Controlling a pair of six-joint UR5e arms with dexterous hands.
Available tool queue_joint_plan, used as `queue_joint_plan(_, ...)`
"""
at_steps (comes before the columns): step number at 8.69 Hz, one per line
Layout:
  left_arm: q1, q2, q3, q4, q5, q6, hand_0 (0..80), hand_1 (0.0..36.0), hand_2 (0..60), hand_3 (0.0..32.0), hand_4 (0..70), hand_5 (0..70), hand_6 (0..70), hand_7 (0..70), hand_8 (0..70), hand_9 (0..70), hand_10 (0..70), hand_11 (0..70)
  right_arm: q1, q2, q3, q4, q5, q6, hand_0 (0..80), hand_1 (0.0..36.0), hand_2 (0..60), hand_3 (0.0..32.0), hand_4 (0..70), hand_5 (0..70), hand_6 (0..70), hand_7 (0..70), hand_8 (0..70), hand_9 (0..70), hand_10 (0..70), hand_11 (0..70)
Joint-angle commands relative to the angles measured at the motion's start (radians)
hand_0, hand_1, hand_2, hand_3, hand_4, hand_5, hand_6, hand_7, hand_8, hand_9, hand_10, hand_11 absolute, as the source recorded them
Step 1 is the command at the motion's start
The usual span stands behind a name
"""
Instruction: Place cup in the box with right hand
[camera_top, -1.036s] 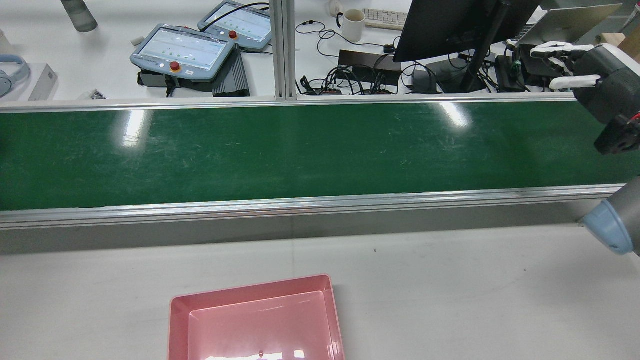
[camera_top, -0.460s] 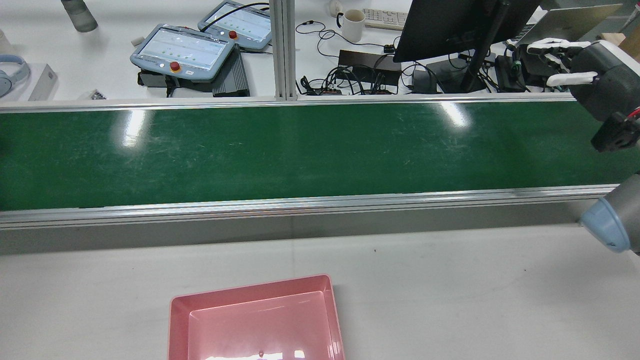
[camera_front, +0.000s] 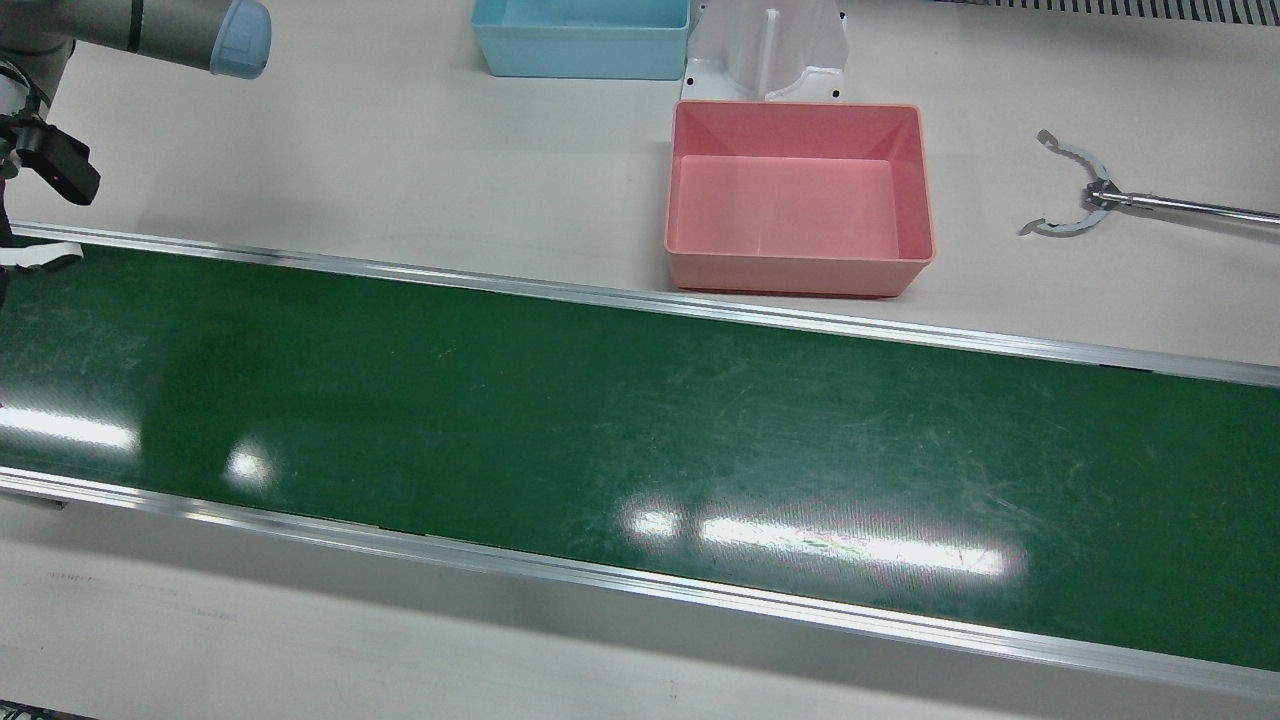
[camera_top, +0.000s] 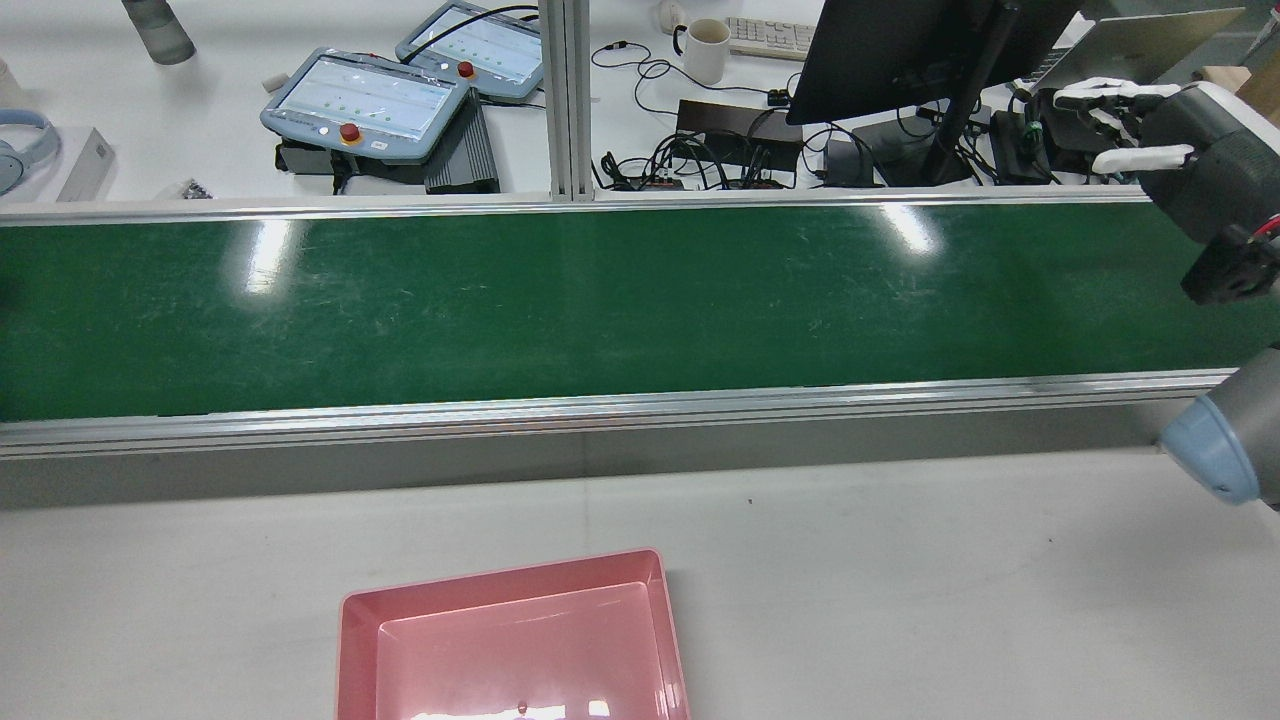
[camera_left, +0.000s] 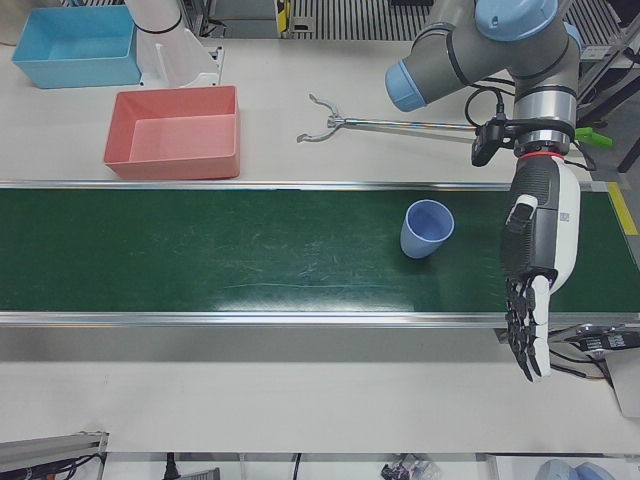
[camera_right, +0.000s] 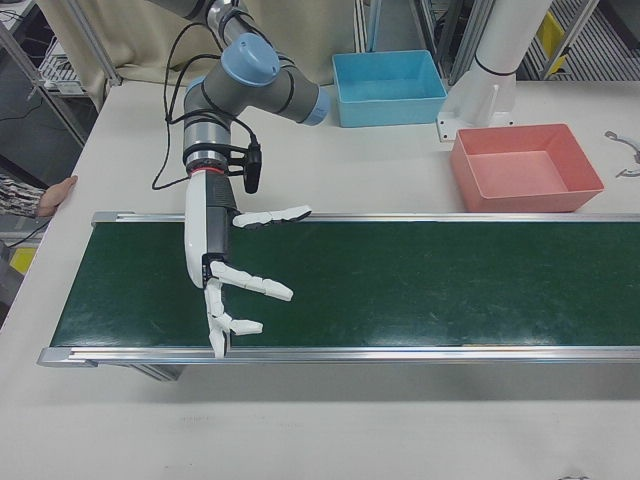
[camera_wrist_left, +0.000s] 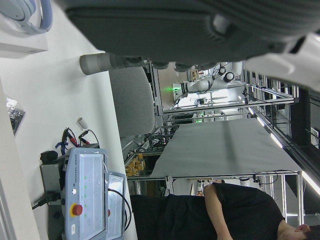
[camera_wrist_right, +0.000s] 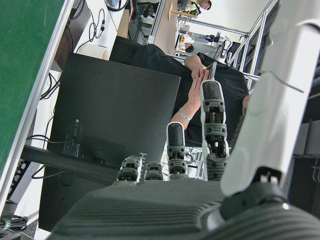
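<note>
A blue cup (camera_left: 427, 229) stands upright on the green belt (camera_left: 250, 250), mouth up, its long axis vertical and leaning slightly. It sits toward the end of the belt before the left arm, nearer the belt's edge on the robot's side, and nothing touches it.

The left hand (camera_left: 535, 270) hangs over the far end of the belt just beside the cup but apart from it, its fingers (camera_left: 525, 335) straight, spread a little and pointing down past the belt's outer rail; it holds nothing.

The right hand (camera_right: 222, 270) hangs over the opposite end of the belt, well apart from the cup. Its fingers (camera_right: 255, 283) are splayed apart and empty, with one stretched along the rail on the robot's side.

The pink box (camera_left: 176, 132) rests on the white desk (camera_front: 400, 150) just beside the belt's rail on the robot's side, its long axis running along the belt, and it is empty. A blue box (camera_front: 582, 38) sits farther back near a white pedestal (camera_front: 768, 50). A metal grabber tool (camera_left: 390, 125) lies on the desk, its claw pointing toward the pink box.
</note>
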Motion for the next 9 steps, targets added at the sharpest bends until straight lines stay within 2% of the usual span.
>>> queue_joint_plan(1,0.000,0.000,0.000,0.000,0.000,-0.001,0.0,0.0,0.0,0.0,0.0,0.0,0.0,0.0,0.0,0.0,0.0,0.0,0.000,-0.011,-0.006,-0.005,-0.002,0.002,56.5,11.3,0.0,0.0,38.3,4.8,8.3,41.9,1.3,8.7,5.5,9.5)
queue_joint_plan(3,0.000,0.000,0.000,0.000,0.000,-0.001,0.0,0.0,0.0,0.0,0.0,0.0,0.0,0.0,0.0,0.0,0.0,0.0,-0.001,-0.003,-0.001,-0.004,0.000,0.003,56.5,11.3,0.0,0.2,36.1,4.9,7.5,38.6,0.7,7.3,5.1,9.0)
queue_joint_plan(9,0.000,0.000,0.000,0.000,0.000,-0.001,0.0,0.0,0.0,0.0,0.0,0.0,0.0,0.0,0.0,0.0,0.0,0.0,-0.001,0.000,0.010,-0.004,0.000,0.003,56.5,11.3,0.0,0.0,37.9,5.0,8.3,41.0,1.6,9.0,5.9,10.1)
